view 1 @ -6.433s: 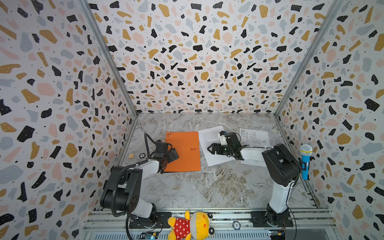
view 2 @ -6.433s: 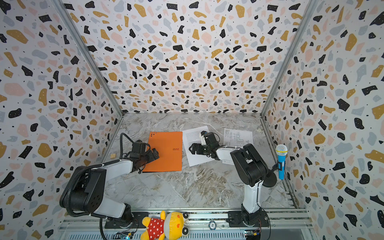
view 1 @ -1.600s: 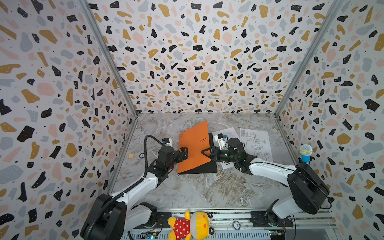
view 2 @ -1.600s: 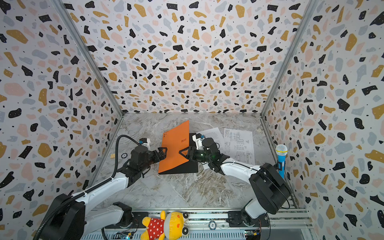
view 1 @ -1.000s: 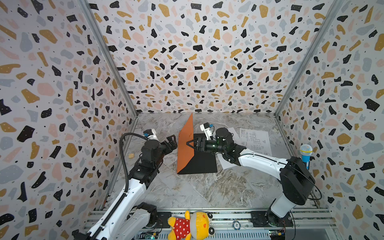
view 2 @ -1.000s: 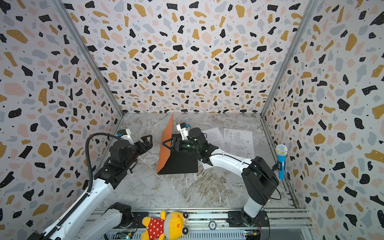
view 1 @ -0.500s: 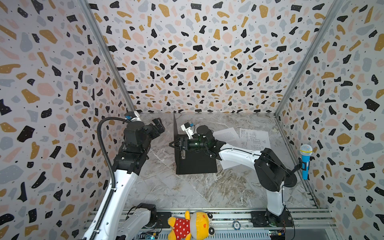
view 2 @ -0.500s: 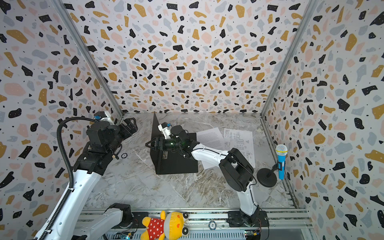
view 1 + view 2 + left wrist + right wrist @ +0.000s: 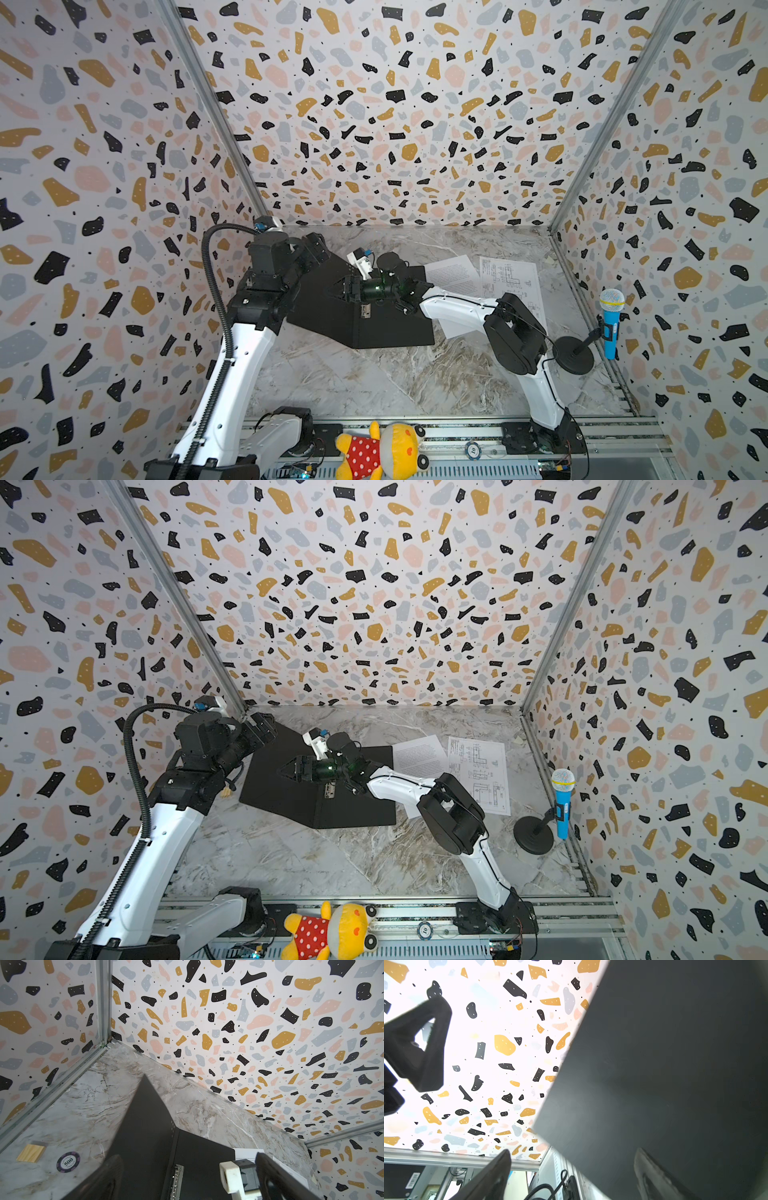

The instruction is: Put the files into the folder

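Observation:
The folder lies opened on the marble table, black inside up in both top views, with a metal clip at its spine. Its left cover slants over to the left and looks blurred in the right wrist view. My right gripper hovers over that cover, open; the cover's edge runs between its spread fingers. My left gripper is raised at the folder's back left corner, open and empty. The files, a text sheet and a drawing sheet, lie flat to the right of the folder.
A poker chip and a small wooden block lie on the table left of the folder. A blue toy microphone on a black stand sits by the right wall. A plush toy lies on the front rail.
The cover stood upright half a second ago and has swung over to the left, showing the black inside. My right gripper's jaws are spreading. The left arm stays raised at the back left.

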Controlling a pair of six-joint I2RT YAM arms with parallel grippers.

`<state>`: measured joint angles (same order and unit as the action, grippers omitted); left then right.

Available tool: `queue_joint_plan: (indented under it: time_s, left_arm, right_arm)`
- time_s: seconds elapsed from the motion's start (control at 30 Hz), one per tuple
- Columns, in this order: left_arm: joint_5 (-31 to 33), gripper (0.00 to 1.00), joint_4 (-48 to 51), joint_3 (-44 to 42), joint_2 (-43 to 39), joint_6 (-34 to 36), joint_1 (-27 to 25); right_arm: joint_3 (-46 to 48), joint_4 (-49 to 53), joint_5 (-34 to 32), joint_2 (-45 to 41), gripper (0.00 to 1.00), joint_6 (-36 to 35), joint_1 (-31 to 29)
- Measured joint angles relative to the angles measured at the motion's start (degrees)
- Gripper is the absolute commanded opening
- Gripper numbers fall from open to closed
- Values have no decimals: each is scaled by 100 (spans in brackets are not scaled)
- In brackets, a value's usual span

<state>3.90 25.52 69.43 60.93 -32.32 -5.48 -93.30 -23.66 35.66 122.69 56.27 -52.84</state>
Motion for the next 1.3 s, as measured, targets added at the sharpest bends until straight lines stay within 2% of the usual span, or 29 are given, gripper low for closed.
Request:
queue_joint_plan:
  time_s: [0.17, 0.23, 0.3, 0.53, 0.83, 1.1, 1.3]
  left_arm:
    - [-262, 99, -164, -111, 94, 17, 2]
    - [-354, 95, -293, -282, 203, 24, 2]
    - [-444, 88, -428, -516, 376, 42, 2]
    - [-887, 54, -774, -1147, 1342, 153, 2]
    - [-1187, 27, -1325, -1279, 2638, 304, -201]
    - [-1241, 22, -1451, -1126, 3694, 564, -566]
    - [-1241, 21, -1530, -1016, 4057, 625, -699]
  right_arm:
    - [177, -114, 0, -63, 89, -39, 42]
    - [501, -155, 7, -186, 84, -63, 92]
    - [855, -157, 9, -308, 79, -96, 184]
    - [1858, 157, -87, -610, 66, -442, 608]
    - [2529, 400, -136, -737, 53, -629, 824]
    - [2610, 400, -122, -737, 52, -645, 844]
    - [2745, 417, -142, -737, 52, -643, 855]
